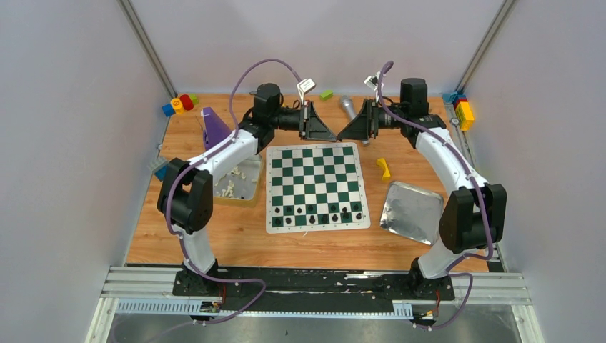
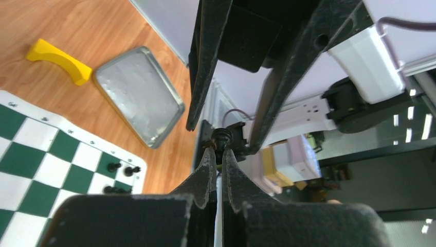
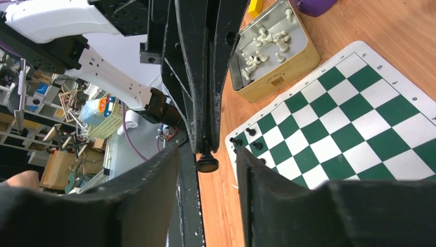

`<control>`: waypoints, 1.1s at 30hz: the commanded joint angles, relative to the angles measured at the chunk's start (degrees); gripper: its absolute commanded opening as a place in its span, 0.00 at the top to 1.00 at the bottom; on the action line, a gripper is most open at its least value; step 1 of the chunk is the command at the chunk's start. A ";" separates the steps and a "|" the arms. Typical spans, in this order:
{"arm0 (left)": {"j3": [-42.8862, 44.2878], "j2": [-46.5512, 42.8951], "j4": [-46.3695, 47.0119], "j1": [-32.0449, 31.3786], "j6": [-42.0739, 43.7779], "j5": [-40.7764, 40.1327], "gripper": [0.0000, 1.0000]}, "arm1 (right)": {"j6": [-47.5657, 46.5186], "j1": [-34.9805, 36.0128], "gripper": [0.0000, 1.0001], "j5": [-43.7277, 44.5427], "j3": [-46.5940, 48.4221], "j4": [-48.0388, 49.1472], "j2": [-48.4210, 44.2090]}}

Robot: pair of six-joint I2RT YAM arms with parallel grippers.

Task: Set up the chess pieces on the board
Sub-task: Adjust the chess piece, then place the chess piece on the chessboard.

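Observation:
My left gripper (image 1: 333,135) and right gripper (image 1: 342,135) meet tip to tip above the far edge of the board (image 1: 314,179). In the left wrist view the left gripper (image 2: 217,150) is shut on the top of a black chess piece (image 2: 222,135). The right wrist view shows that piece's round base (image 3: 207,163) hanging from the left fingers, with my right gripper (image 3: 206,154) open on either side of it and not touching. Several black pieces (image 1: 318,214) stand on the board's two near rows. White pieces (image 1: 234,184) lie in a gold tin (image 3: 275,67) left of the board.
A shiny metal tray (image 1: 411,211) lies right of the board, with a yellow block (image 1: 384,168) beyond it. A purple object (image 1: 213,125) stands at the far left. Coloured blocks (image 1: 179,103) and more blocks (image 1: 463,111) sit in the far corners. A silver cylinder (image 1: 348,107) lies behind the grippers.

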 commanded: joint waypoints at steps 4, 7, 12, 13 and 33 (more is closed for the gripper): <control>6.55 -5.15 -27.00 -0.52 27.00 -3.96 1.00 | -3.91 -4.88 0.42 1.89 -0.99 -1.79 -4.05; 10.60 -4.84 -45.97 -1.20 40.03 -9.87 1.00 | -6.29 -8.78 0.41 2.20 -3.07 -3.67 -6.86; 16.82 -2.63 -66.18 -6.80 60.77 -25.58 1.00 | -10.55 -18.36 0.41 3.89 -8.85 -5.51 -13.50; 17.17 -2.31 -69.73 -7.86 62.37 -30.45 1.00 | -11.30 -19.72 0.41 4.23 -10.14 -5.74 -14.80; 24.03 15.05 -80.46 -25.33 70.09 -56.32 1.00 | -18.48 -29.10 0.41 5.64 -23.23 -7.02 -25.96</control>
